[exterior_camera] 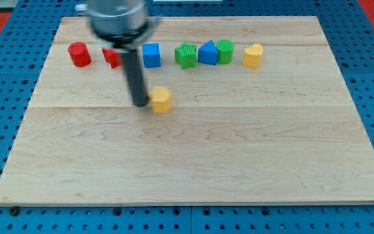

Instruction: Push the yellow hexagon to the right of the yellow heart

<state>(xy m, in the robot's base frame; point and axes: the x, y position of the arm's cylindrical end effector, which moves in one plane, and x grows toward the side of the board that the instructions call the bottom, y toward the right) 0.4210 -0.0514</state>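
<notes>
**Entry: yellow hexagon, push under way**

My tip is touching the yellow hexagon on its left. No claw fitted. Yellow heart is sitting well apart, upper right. Next: driving rightward, curving past the heart.

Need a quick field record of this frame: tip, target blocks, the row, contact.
tip: my tip, at the left side of the yellow hexagon block
contact: touching or nearly; cannot tell
goal block: yellow heart block, right end of the top row
hexagon position: below the row, far left of the heart
surface: wooden board
</notes>
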